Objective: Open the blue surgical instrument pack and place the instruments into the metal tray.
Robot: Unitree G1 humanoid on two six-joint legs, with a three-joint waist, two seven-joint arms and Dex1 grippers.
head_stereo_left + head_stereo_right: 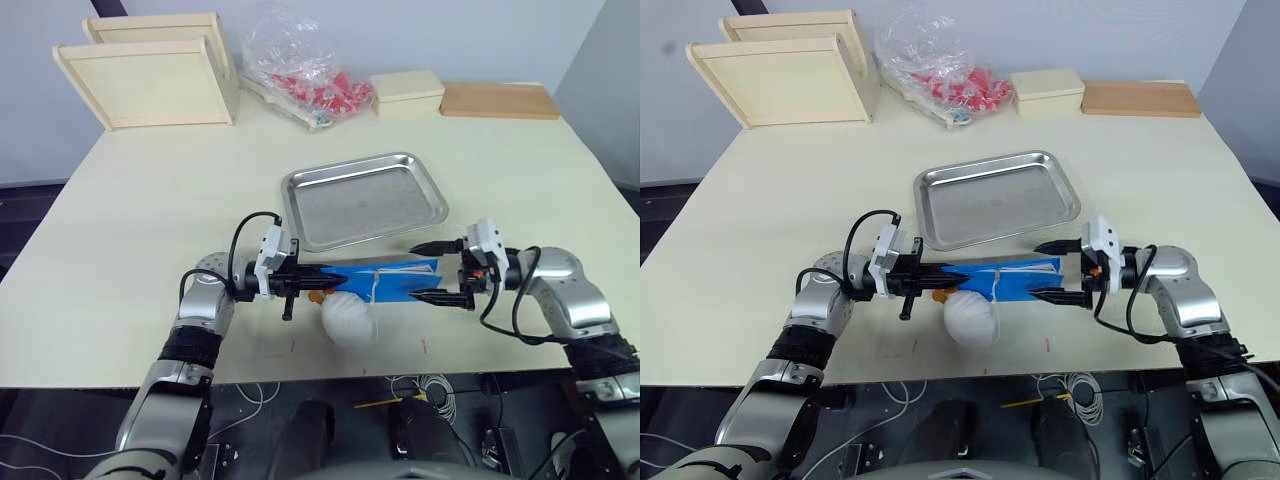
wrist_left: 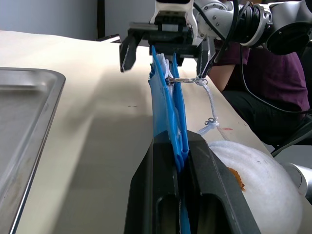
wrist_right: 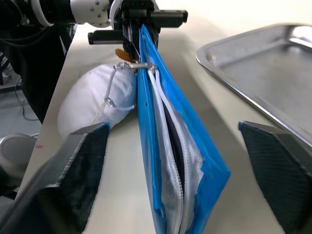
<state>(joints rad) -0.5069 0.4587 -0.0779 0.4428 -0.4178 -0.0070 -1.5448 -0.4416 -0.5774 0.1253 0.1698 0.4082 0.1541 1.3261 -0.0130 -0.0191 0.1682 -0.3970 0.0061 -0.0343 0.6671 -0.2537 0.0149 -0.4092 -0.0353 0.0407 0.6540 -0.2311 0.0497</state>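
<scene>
— Blue pack, why is it up on its edge?
— The left gripper [image 1: 291, 283] pinches one end of the blue surgical instrument pack [image 1: 385, 279], so it stands near the table's front edge, just in front of the metal tray [image 1: 363, 199]

— And the right gripper [image 1: 441, 271]?
— Its fingers are spread wide around the other end, not touching, maybe ready to pull the zipper [image 3: 171, 161]
</scene>
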